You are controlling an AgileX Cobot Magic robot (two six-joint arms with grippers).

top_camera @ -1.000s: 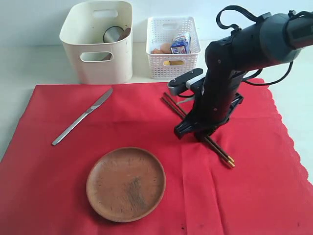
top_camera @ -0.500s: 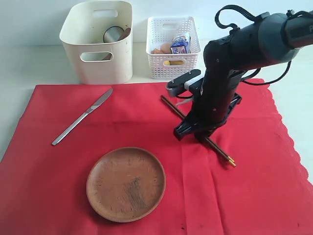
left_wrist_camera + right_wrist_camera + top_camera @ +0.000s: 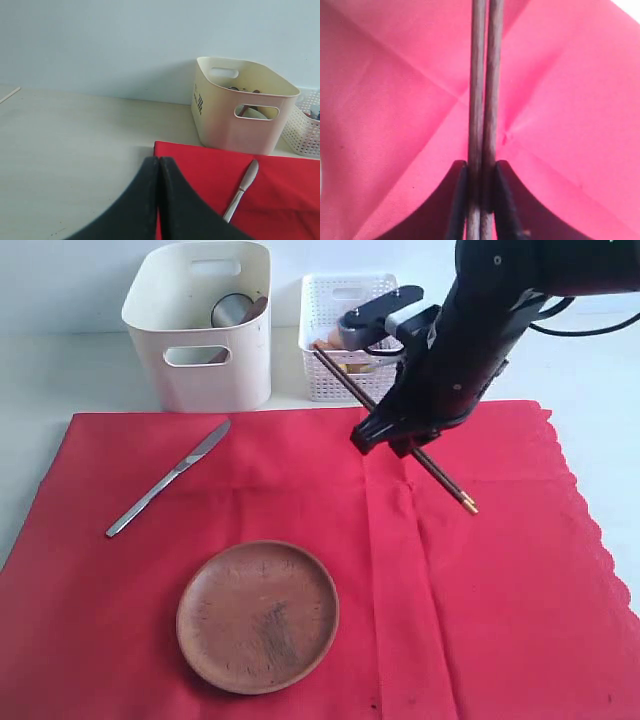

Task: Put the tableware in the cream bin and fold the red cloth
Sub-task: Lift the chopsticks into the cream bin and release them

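The cloth (image 3: pixel 300 510) covered most of the tabletop (image 3: pixel 60 370) in the exterior view. The bin (image 3: pixel 200 380) stood just off its edge, and the plate (image 3: pixel 257 615) and knife (image 3: pixel 168 478) lay on it. Above it, the right hand (image 3: pixel 398 435) held the chopsticks (image 3: pixel 445 480) tilted. Its wrist view showed both sticks pinched side by side. Only the left wrist view caught the left hand (image 3: pixel 159 167), pressed together.
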